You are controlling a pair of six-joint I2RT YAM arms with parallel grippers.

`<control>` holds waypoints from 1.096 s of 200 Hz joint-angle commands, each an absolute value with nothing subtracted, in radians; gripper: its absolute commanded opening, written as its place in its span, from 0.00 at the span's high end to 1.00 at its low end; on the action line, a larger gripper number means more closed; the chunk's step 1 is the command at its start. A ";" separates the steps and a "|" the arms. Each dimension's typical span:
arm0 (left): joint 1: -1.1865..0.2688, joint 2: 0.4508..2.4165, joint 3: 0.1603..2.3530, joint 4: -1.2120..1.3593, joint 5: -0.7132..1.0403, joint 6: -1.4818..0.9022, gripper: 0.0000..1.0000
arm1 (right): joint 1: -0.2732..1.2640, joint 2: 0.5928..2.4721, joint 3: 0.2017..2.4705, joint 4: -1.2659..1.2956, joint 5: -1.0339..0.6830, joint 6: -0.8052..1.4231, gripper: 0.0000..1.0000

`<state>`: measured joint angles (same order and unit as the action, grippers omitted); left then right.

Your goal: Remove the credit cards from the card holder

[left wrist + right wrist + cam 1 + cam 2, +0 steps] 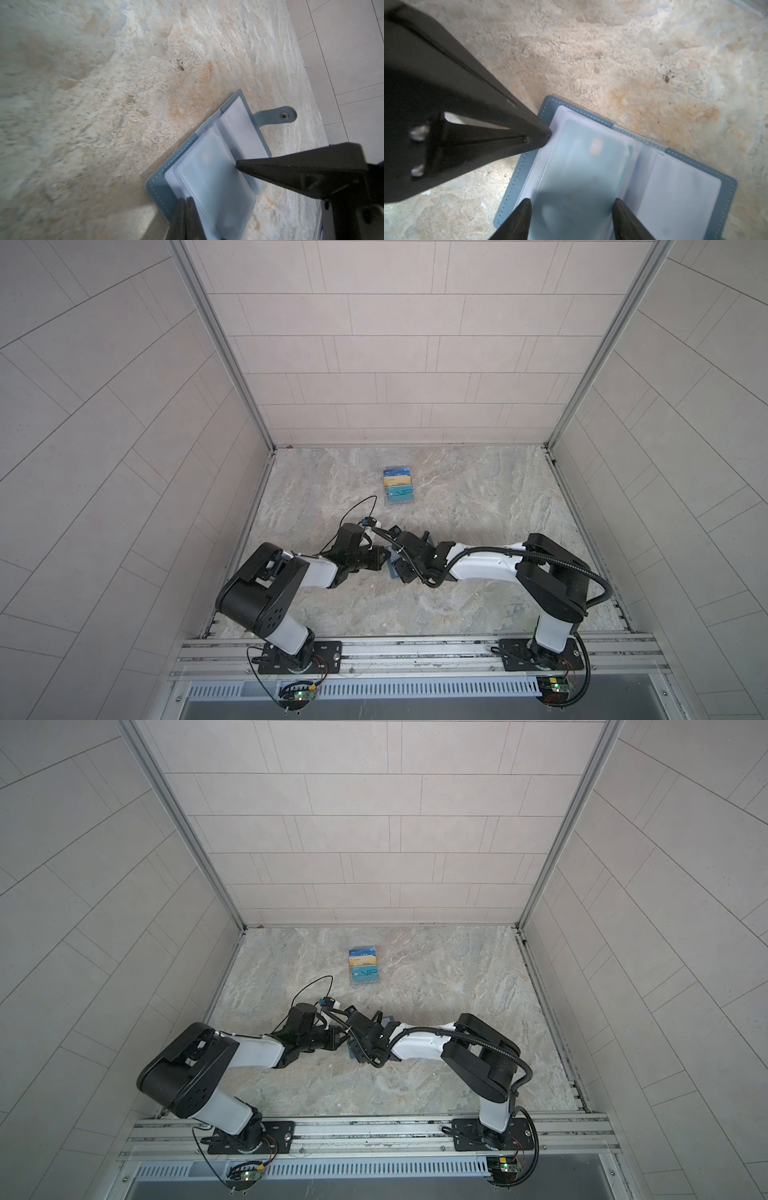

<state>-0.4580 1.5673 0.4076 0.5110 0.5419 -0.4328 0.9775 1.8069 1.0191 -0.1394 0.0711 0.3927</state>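
Setting: a marble-patterned table [478,497] inside a booth of pale tiled walls [374,344]. Two arms are mounted on the near rail, and their wrists meet near the table's middle.

1. card holder [158,187]: teal-blue with white stitching. It lies open and flat on the table, under and between both grippers. In both top views the wrists cover all but a sliver of it.
2. snap tab [278,117]: lies flat on the table, extending from one cover edge with its stud facing up.
3. clear sleeves [681,197]: spread open like pages over the pale-blue lining.
4. credit card [583,166]: bluish with a gold chip. It sits inside the uppermost sleeve of the stack on the left gripper's side. A teal edge shows from behind it at the fold.
5. left gripper [186,200]: fingers pressed together. The tip is set on a corner of the sleeve stack, just inside the stitched cover edge. The blurred view does not show whether a sleeve edge is caught between the fingers.
6. right gripper [572,200]: fingers are parted about as wide as the card's sleeve, with one tip at each side of it, low over the page. Nothing is clamped.
7. card stand [398,485]: clear and tiered, showing dark-blue, gold and teal cards. It stands at the far side of the table, well apart from the card holder.
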 commanded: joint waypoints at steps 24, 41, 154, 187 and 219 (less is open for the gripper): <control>-0.459 1.560 0.414 0.496 0.543 -0.420 1.00 | 0.974 1.848 1.034 -0.174 0.065 0.398 0.35; -0.459 1.560 0.416 0.492 0.543 -0.418 1.00 | 0.974 1.857 1.038 -0.179 0.069 0.395 0.35; -0.459 1.568 0.423 0.483 0.548 -0.413 1.00 | 0.955 1.816 1.027 -0.199 0.101 0.382 0.49; -0.459 1.571 0.423 0.479 0.554 -0.410 1.00 | 0.945 1.804 1.031 -0.224 0.142 0.381 0.51; -0.459 1.568 0.424 0.477 0.556 -0.406 1.00 | 0.944 1.805 1.046 -0.265 0.208 0.371 0.51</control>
